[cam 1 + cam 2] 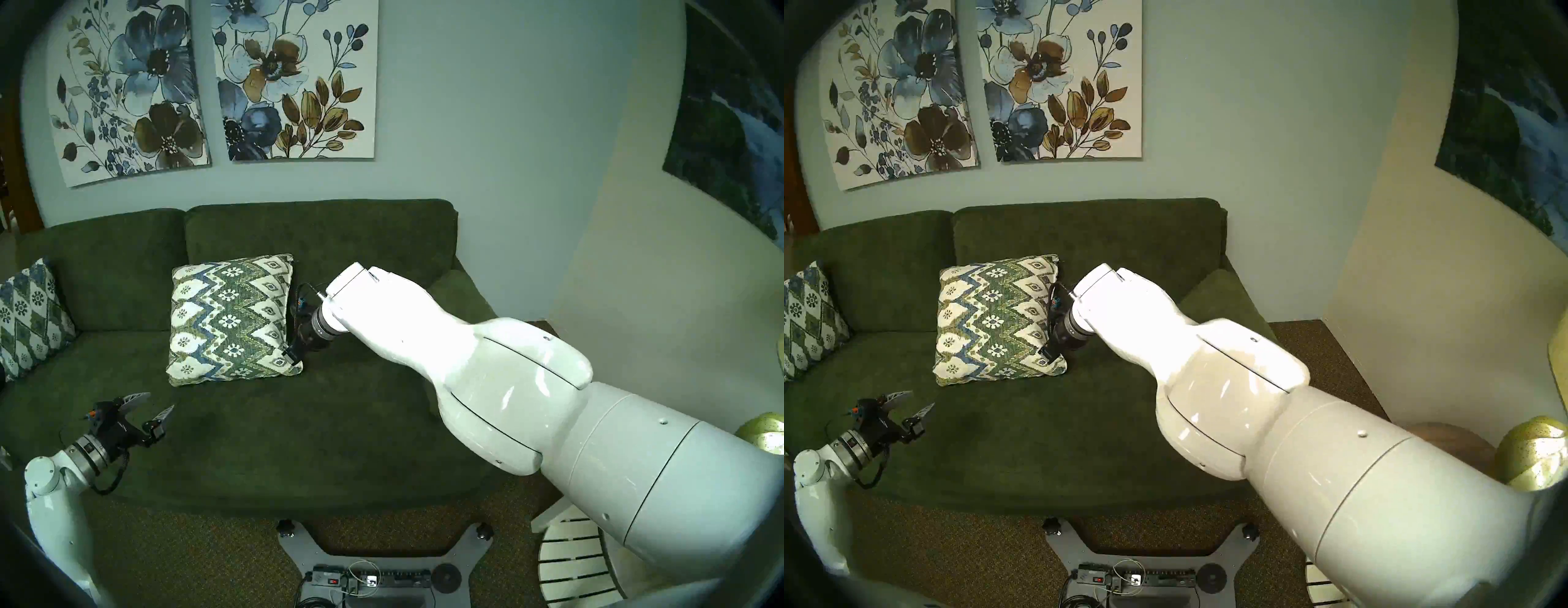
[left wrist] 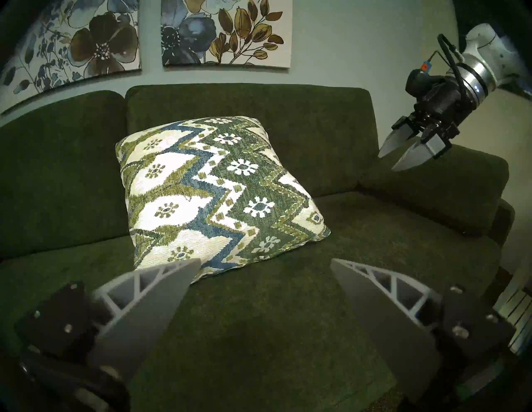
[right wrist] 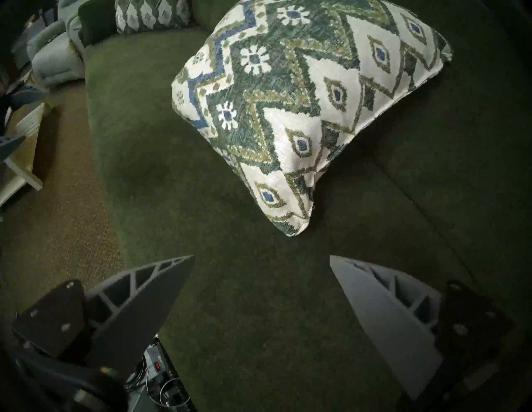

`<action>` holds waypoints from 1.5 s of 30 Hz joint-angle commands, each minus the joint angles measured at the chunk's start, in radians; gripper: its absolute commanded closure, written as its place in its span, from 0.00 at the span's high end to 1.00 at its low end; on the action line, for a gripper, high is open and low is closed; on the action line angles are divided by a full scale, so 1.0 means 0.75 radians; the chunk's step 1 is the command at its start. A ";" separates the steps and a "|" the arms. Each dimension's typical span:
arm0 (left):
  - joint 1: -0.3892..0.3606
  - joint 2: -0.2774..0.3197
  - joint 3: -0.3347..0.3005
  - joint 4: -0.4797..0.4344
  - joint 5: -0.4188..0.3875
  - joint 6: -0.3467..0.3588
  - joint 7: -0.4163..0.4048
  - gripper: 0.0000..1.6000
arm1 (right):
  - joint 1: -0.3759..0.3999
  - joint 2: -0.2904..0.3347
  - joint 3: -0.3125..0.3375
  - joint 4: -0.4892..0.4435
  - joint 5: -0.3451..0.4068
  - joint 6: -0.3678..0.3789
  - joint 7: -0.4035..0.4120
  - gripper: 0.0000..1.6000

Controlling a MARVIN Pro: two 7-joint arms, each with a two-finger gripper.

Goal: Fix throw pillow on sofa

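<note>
One throw pillow (image 1: 231,317) stands propped against the right of two back cushions, mid-frame on the single sofa (image 1: 297,424). A second pillow (image 1: 29,314) leans at the far left edge. Two flower canvases (image 1: 212,85) hang upper left. Two grippers: the left gripper (image 1: 152,405), lower left, and the right gripper (image 2: 398,154), beside the throw pillow, both spread apart and empty.

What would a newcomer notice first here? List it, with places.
First, the zigzag throw pillow propped against the back of the dark green sofa. Next, the bulky white right arm sweeping in, its open right gripper beside the pillow. Two floral canvases hang on the wall above.
</note>
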 commanded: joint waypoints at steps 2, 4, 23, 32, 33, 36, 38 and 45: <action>-0.022 0.015 -0.007 0.001 -0.014 -0.017 -0.009 1.00 | 0.131 0.053 -0.003 -0.108 -0.007 0.056 0.105 1.00; -0.023 0.016 -0.006 0.004 -0.012 -0.019 -0.010 1.00 | 0.149 0.070 0.004 -0.120 -0.005 0.070 0.116 1.00; -0.025 0.018 -0.005 0.011 -0.007 -0.034 -0.022 1.00 | 0.138 0.243 0.084 -0.176 0.051 0.195 0.214 1.00; -0.025 0.018 -0.005 0.012 -0.005 -0.041 -0.027 1.00 | 0.111 0.304 0.110 -0.229 0.085 0.211 0.256 1.00; -0.025 0.018 -0.005 0.012 -0.005 -0.042 -0.028 1.00 | 0.110 0.311 0.113 -0.236 0.088 0.212 0.258 1.00; -0.025 0.018 -0.005 0.013 -0.005 -0.043 -0.029 1.00 | 0.108 0.325 0.119 -0.248 0.094 0.210 0.262 1.00; -0.026 0.018 -0.006 0.013 -0.005 -0.045 -0.031 1.00 | 0.098 0.340 0.122 -0.272 0.100 0.214 0.274 1.00; -0.027 0.019 -0.006 0.014 -0.006 -0.049 -0.033 1.00 | 0.060 0.365 0.119 -0.325 0.108 0.222 0.287 1.00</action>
